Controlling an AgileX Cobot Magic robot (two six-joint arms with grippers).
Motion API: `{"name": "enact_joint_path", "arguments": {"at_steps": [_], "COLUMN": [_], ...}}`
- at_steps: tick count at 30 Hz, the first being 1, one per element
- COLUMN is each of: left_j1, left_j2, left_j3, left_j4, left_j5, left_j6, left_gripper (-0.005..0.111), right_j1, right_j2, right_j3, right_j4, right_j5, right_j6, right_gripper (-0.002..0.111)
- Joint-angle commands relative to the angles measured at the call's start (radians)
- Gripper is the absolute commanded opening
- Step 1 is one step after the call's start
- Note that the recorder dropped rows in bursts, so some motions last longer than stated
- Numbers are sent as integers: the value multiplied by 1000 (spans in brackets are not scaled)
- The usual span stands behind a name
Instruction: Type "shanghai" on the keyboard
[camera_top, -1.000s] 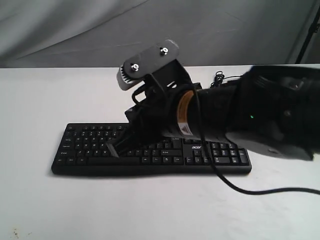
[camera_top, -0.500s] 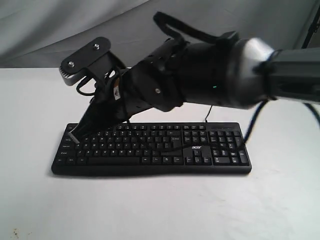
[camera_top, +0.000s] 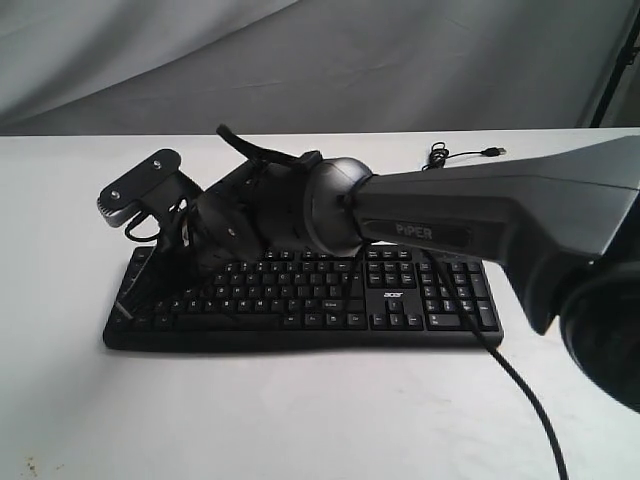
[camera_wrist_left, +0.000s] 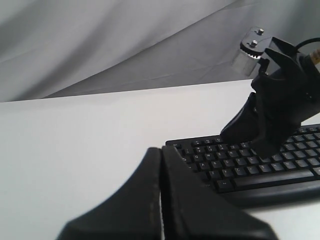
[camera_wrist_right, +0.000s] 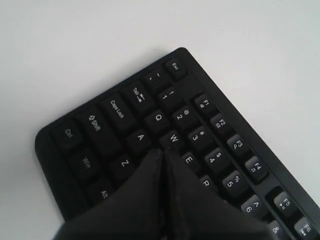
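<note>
The black keyboard (camera_top: 330, 300) lies across the white table, number pad to the right. My right arm reaches over it to its left end. My right gripper (camera_top: 140, 290) is shut and empty, its tip (camera_wrist_right: 163, 151) low over the letter keys between A, W, E and Z; the key under it is hidden. From the left wrist view that same gripper (camera_wrist_left: 262, 150) points down onto the keyboard (camera_wrist_left: 235, 167). My left gripper (camera_wrist_left: 161, 150) is shut and empty, off the keyboard's left end above bare table. It does not show in the exterior view.
The keyboard's thin USB cable (camera_top: 460, 153) lies coiled on the table behind its right end. A black arm cable (camera_top: 510, 380) hangs across the table in front on the right. A grey cloth backdrop (camera_top: 320, 60) closes the far side.
My right arm has swung left along the keyboard, from its middle to its left end, and dropped lower. The keyboard has not shifted.
</note>
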Motion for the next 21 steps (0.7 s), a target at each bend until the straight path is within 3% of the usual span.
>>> {"name": "enact_joint_path", "arguments": {"at_steps": [1,21], "left_j1": [-4,-4], "left_j2": [-3,-3], "left_j3": [4,4], "left_j4": [1,1], "left_j5": [-5,-5], "left_j6": [-3,-3], "left_gripper": [0,0], "right_j1": [2,2], "right_j2": [-4,65], "right_j3": [-15,-15], "right_j4": [23,32], "right_j5": [-14,-157], "right_j6": [-7,-52], "right_gripper": [0,0]}}
